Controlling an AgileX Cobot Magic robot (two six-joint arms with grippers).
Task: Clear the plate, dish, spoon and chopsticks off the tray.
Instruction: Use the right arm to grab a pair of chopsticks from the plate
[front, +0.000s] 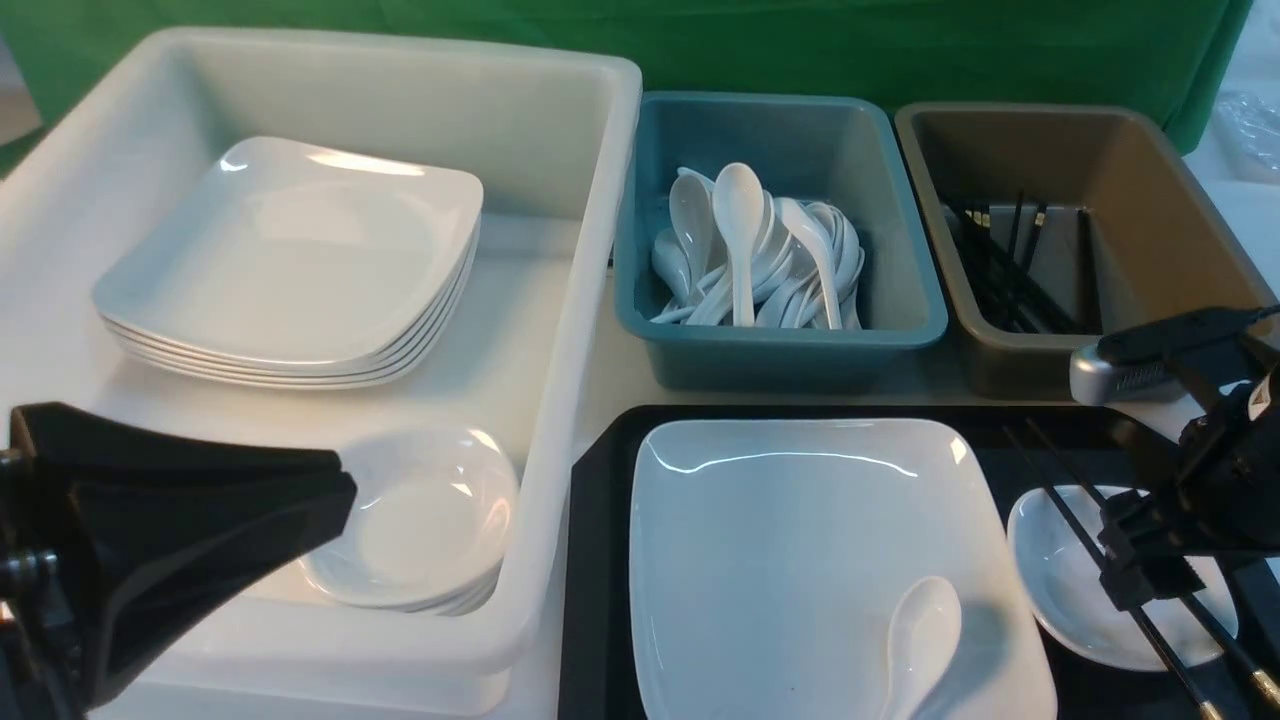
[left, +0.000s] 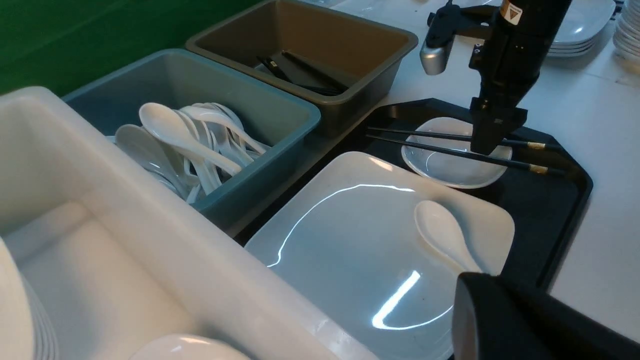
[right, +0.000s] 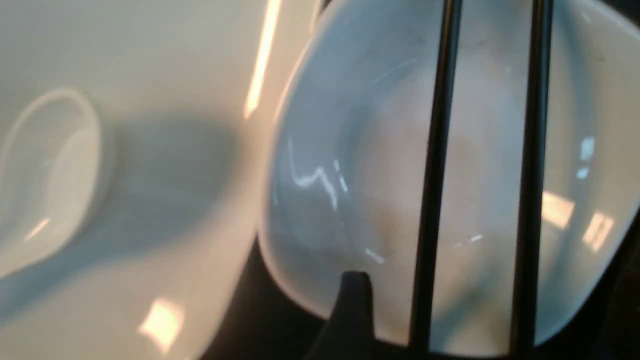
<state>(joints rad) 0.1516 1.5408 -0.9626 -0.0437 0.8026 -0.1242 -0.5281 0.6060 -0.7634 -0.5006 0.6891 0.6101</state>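
We see the plate (front: 790, 540) lying flat on the left part of the tray (front: 598, 560), filling most of its floor. The spoon (front: 915, 640) lies on the plate's near right corner, bowl up. Just right of the plate, also on the tray, sits the dish (front: 1060, 590), and the chopsticks (right: 434, 175) lie side by side across it, a little apart, their banded ends toward the tray's near right corner.

The right gripper (left: 487, 142) hangs directly over the chopsticks where they cross the dish. In the right wrist view we find one fingertip just beside one stick and neither stick pinched, so we read the gripper as spread. A small orange-and-white sticker (left: 511, 10) sits on the right arm; its writing is too small for us to read.

The left gripper (front: 335, 490) is pressed together and holds nothing, high over the near edge of the white bin (front: 590, 300) to the tray's left. That bin holds stacked plates (front: 290, 270) and stacked small dishes (front: 420, 520). Behind the tray stand a teal bin (front: 900, 260) of loose spoons (front: 760, 260) and a brown bin (front: 1170, 200) with black sticks (front: 1010, 280). All rest on a white table (left: 595, 110), with a green backdrop (front: 800, 40) behind.
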